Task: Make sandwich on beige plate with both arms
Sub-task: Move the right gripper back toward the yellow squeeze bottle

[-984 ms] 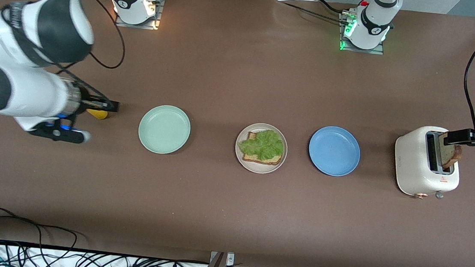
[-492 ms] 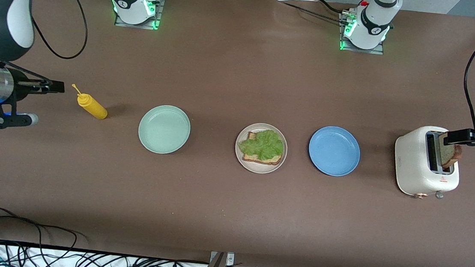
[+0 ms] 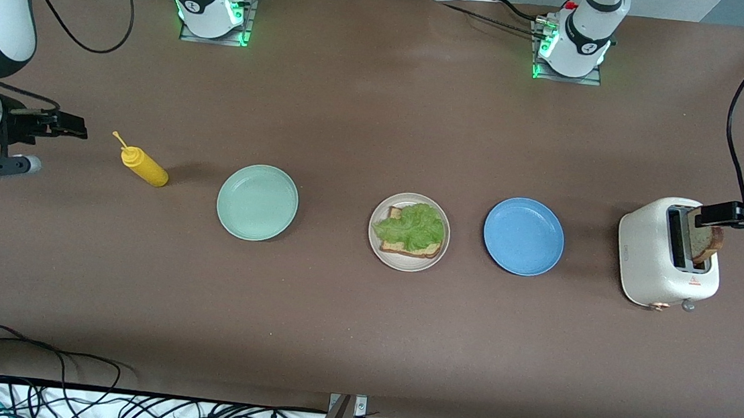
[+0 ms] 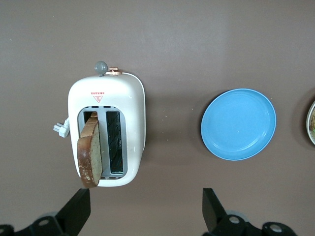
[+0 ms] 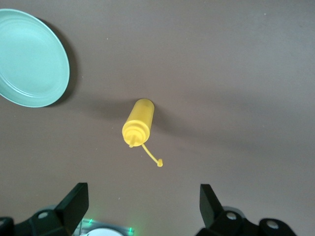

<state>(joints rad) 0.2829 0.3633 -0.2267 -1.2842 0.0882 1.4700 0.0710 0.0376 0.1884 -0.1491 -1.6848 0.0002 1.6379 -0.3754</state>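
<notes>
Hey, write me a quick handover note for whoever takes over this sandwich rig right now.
Left gripper: open, empty, above the toaster.
Right gripper: open, empty, above the yellow squeeze bottle.
Done: bread slice with lettuce on the beige plate.
Left: second bread slice stands in the toaster slot; it likely goes on top.

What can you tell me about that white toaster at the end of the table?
The toaster is a rounded, glossy cream-white box with two dark slots on top. A brown-crusted bread slice stands tilted out of one slot; the other slot is empty. One end carries a small red mark, a grey knob and a coppery lever, and a white plug pokes out at its side. It stands upright on the brown table at the left arm's end, beside the blue plate, touching neither plate nor jaws.
</notes>
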